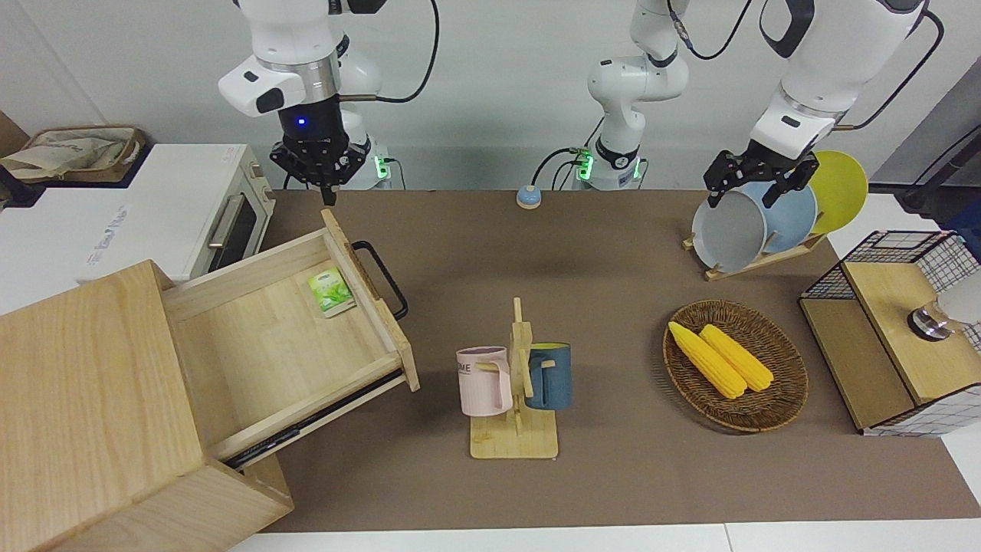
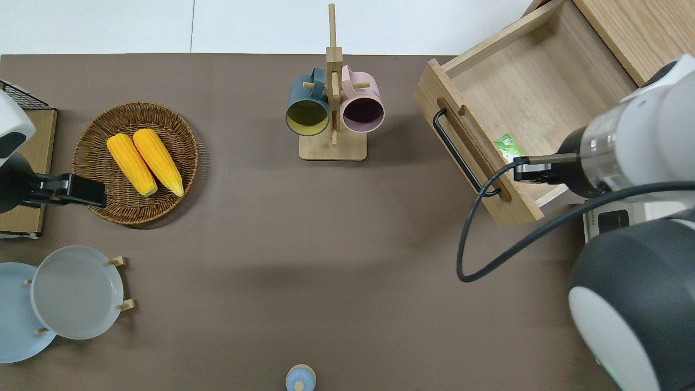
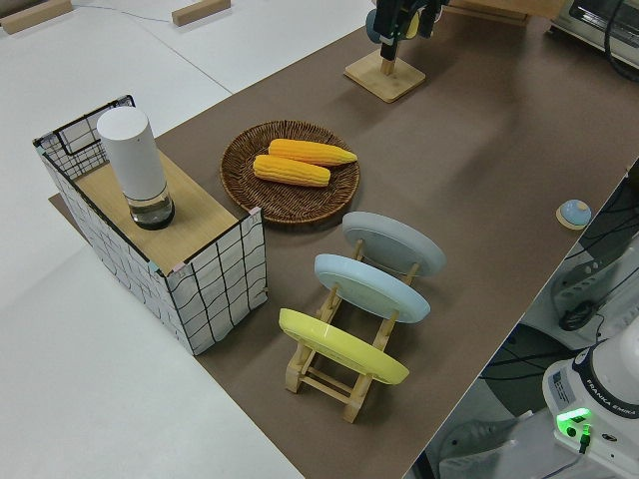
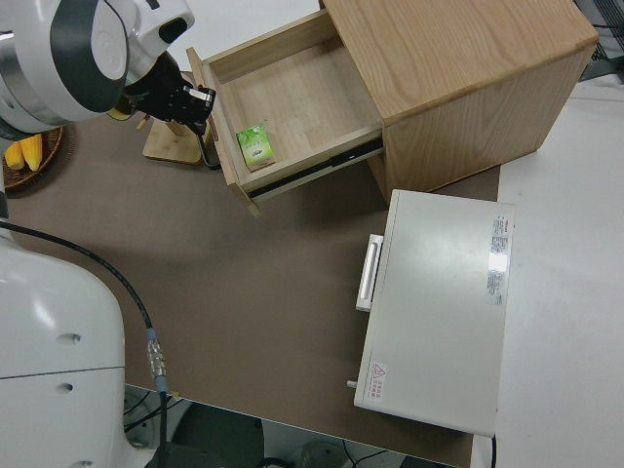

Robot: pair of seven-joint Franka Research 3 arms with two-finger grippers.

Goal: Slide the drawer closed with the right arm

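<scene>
- 2 fingers of the right gripper (image 1: pixel 325 170), upper left of the front view, appear pressed together; nothing is held or touched.
- Drawer (image 1: pixel 291 337) is seen pulled out, lower left.
- Left arm is parked.

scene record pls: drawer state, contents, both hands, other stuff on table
drawer: pulled open from the wooden cabinet, black loop handle free
drawer contents: a green packet against the front panel
right hand: raised over the drawer's front corner nearest the robots, touching nothing
left hand: parked
toaster oven: beside the cabinet, nearer to the robots, door shut
other: mug stand with two mugs, basket with two corn cobs, plate rack with three plates
</scene>
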